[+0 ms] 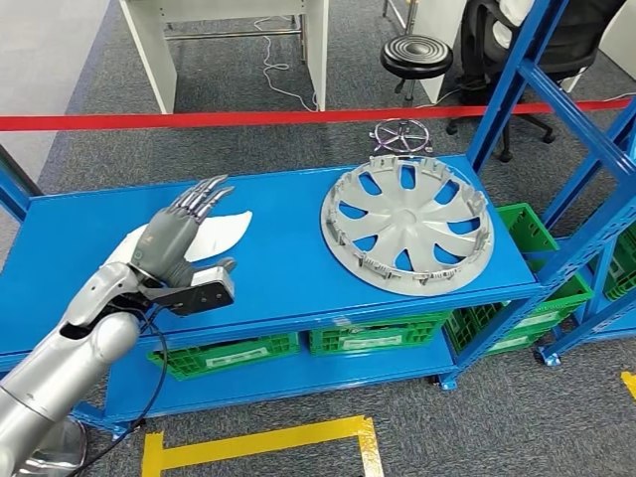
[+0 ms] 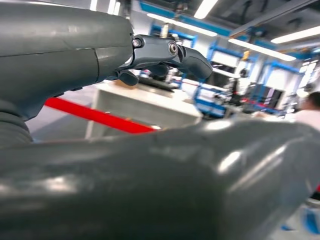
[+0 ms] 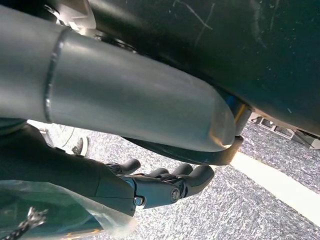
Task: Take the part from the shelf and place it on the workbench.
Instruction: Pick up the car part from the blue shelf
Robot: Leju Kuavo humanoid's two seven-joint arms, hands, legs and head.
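Blue steel shelving (image 1: 285, 268) carries two things on its top level: a silver hubcap (image 1: 407, 221) toward the right end and a white curved part (image 1: 218, 231) toward the left. The left hand (image 1: 174, 237) is seen above the white part, fingers extended and slightly apart, nothing held; whether it touches the part cannot be told. The right hand (image 3: 158, 187) hangs over grey carpet with its fingers loosely curled on nothing.

A slip is judged the main risk: the white part looks thin and flat, so fingers closed from above could push it along the smooth shelf rather than lift it. Green crates (image 1: 225, 355) are stored on the level below. Red tape (image 1: 225, 120), a black stool (image 1: 416, 55) and a white desk (image 1: 225, 40) are seen beyond; a blue upright (image 1: 510, 89) stands at the right.
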